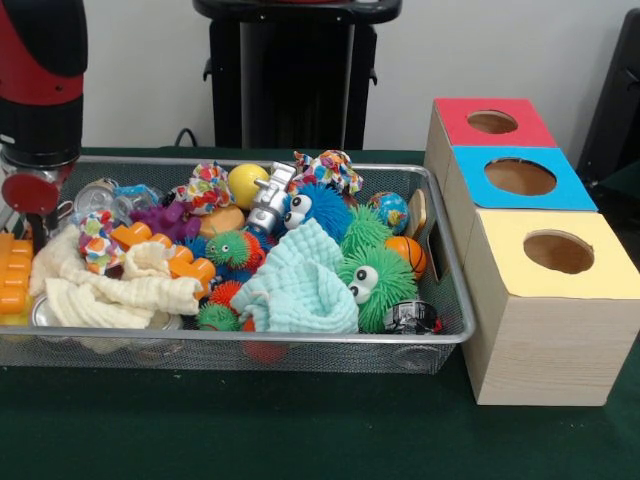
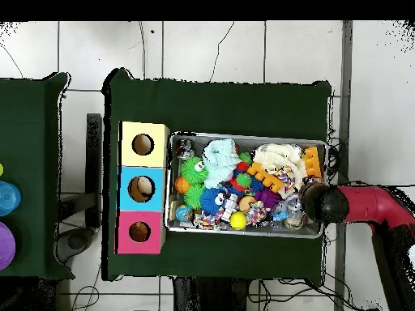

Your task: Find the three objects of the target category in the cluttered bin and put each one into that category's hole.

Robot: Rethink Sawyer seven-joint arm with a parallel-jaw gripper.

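Search step, nothing sorted yet as far as you can judge: the red-panelled hole (image 1: 492, 122) looks empty from the front view, and the target figures stay buried. The only candidate you can pick out is an orange-brown lump (image 1: 222, 220) mid-bin, half hidden under the fuzzy balls (image 1: 375, 280) and a silver toy robot (image 1: 268, 200); tan and pale yellow ones cannot be told from the clutter. The wire mesh bin (image 1: 455, 330) sits at the table's centre, long side parallel to the table's near edge in the front view, touching or just beside the wooden box row. Contents: mint cloth (image 1: 300, 285), cream cloth (image 1: 130, 290), orange blocks (image 1: 14, 272), a yellow ball (image 1: 246, 182). The gripper (image 2: 323, 202) hangs over the bin's end farthest from the boxes, opposite the holes; whether its jaws stand apart or together, you cannot tell. Next move, by judgement: bring it toward mid-bin and clear the fuzzy balls off that lump before any grasp.
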